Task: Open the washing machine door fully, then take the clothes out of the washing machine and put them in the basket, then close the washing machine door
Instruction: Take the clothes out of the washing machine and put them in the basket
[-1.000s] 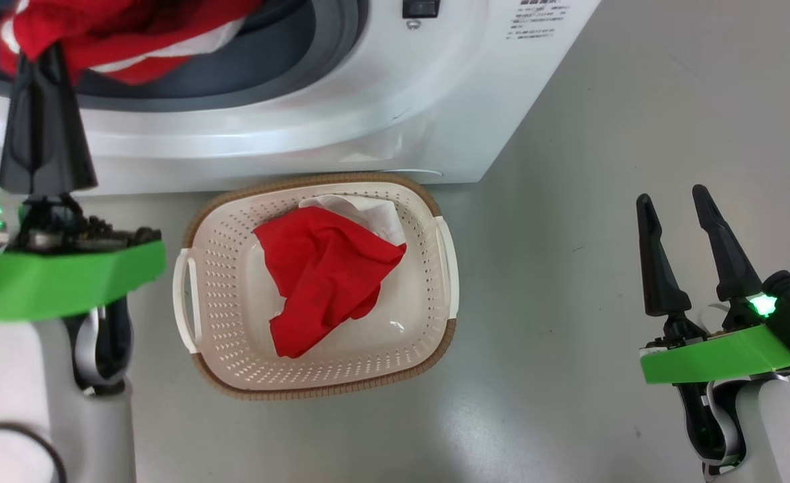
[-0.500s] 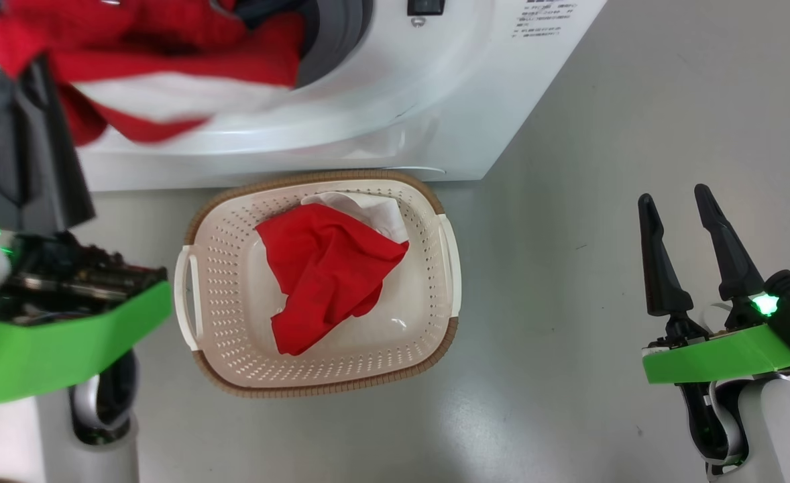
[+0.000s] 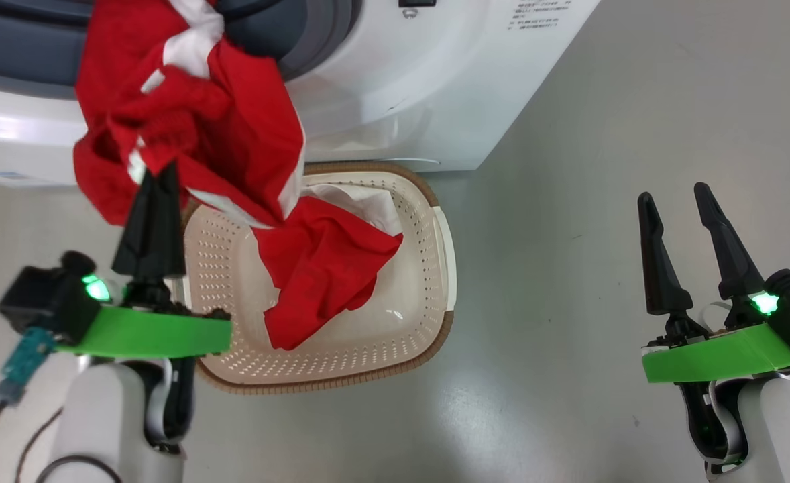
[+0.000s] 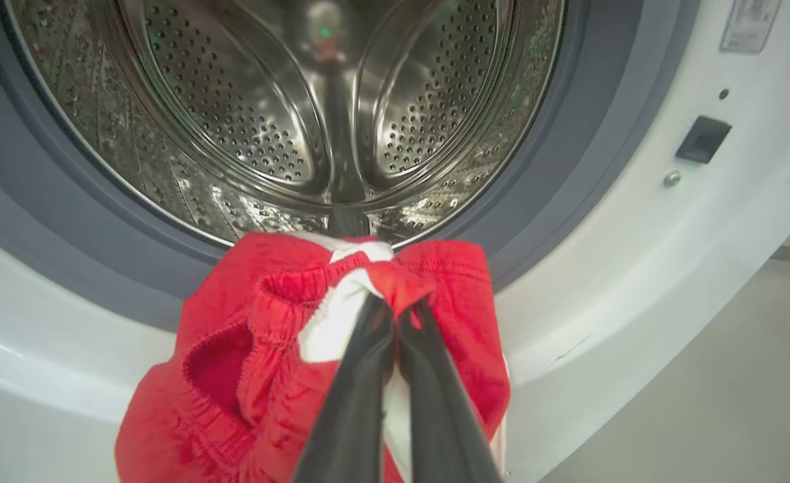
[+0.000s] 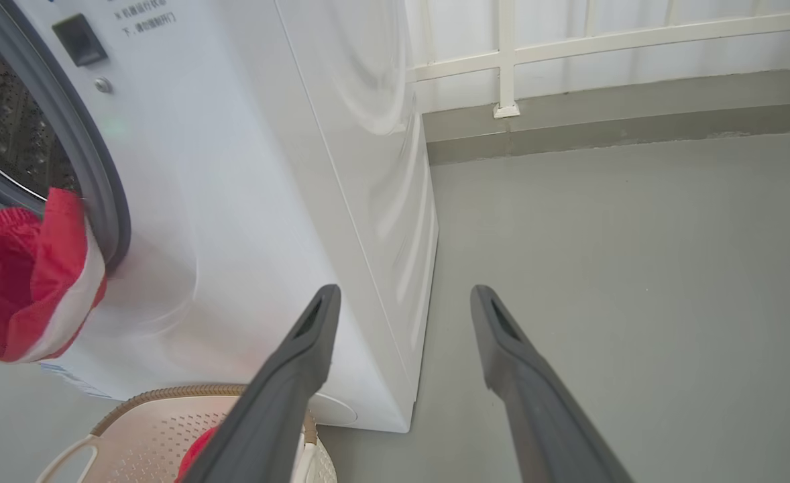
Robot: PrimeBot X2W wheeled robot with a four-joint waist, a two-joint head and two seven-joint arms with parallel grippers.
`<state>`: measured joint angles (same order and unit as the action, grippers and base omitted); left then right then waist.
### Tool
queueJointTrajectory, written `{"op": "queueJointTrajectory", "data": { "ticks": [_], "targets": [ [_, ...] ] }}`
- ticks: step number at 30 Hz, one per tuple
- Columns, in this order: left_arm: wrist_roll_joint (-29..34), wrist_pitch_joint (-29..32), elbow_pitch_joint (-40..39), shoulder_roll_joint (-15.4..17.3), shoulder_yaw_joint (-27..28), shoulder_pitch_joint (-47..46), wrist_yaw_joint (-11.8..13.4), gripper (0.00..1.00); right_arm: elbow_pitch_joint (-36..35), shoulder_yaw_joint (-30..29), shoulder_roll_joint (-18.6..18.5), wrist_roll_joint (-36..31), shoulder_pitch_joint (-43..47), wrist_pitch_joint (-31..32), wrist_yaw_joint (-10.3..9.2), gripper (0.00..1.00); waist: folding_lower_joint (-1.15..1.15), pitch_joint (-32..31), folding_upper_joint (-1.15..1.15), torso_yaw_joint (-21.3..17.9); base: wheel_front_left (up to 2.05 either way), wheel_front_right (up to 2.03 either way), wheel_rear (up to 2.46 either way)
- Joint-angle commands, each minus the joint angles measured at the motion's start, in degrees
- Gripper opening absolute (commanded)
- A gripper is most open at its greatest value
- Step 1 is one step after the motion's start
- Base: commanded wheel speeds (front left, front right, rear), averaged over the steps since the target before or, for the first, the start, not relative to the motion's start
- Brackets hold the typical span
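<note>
Dangling from the clamped left gripper [image 3: 163,171], a garment [image 3: 194,127] hangs by the basket [image 3: 428,302] — right gripper [image 3: 672,193] spread, holding nothing.

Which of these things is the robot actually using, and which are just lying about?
In the job: big white front-loading washing machine; red-and-white garment pinched in the left tool; small cream perforated plastic basket; red garment lying in it.
Just there: open right tool, holding nothing; white railing by the wall; grey floor.
</note>
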<state>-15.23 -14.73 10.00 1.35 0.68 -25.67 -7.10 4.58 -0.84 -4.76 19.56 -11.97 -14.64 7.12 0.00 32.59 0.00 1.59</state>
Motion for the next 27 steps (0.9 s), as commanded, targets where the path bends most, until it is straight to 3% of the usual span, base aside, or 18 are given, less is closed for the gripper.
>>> {"op": "queueJointTrajectory", "data": {
  "ticks": [1,15,20,24,27],
  "targets": [
    [-0.1,-0.3,0.7,1.5,1.0,1.0,-0.2,0.0,-1.5,1.5,0.2,-1.0,0.1,-0.4,0.36,1.0,0.0,0.4,0.0,-0.1,0.0,0.0,0.0],
    [0.2,-0.3,21.7,1.5,-3.8,-4.7,-0.4,0.01,-1.9,1.7,0.4,-1.1,-1.5,-0.4,0.36,1.0,0.0,3.5,0.0,-1.0,0.0,0.0,0.0],
    [-0.2,-0.3,27.9,1.5,-4.2,-8.0,-0.4,0.18,-1.9,1.7,0.5,-1.2,-1.9,-0.4,0.36,1.0,0.0,4.4,0.0,-1.1,0.0,0.0,0.0],
    [-0.3,-0.3,30.2,1.5,-4.0,-10.0,-0.4,0.25,-1.9,1.8,0.5,-1.3,-2.2,-0.4,0.36,1.0,0.0,4.7,0.0,-1.4,0.0,0.0,0.0],
    [-0.3,-0.3,31.5,1.5,-3.8,-10.8,-0.4,0.39,-1.9,1.8,0.4,-1.3,-2.2,-0.4,0.36,1.0,0.0,4.7,0.0,-1.5,0.0,0.0,0.0]
  ]
}}
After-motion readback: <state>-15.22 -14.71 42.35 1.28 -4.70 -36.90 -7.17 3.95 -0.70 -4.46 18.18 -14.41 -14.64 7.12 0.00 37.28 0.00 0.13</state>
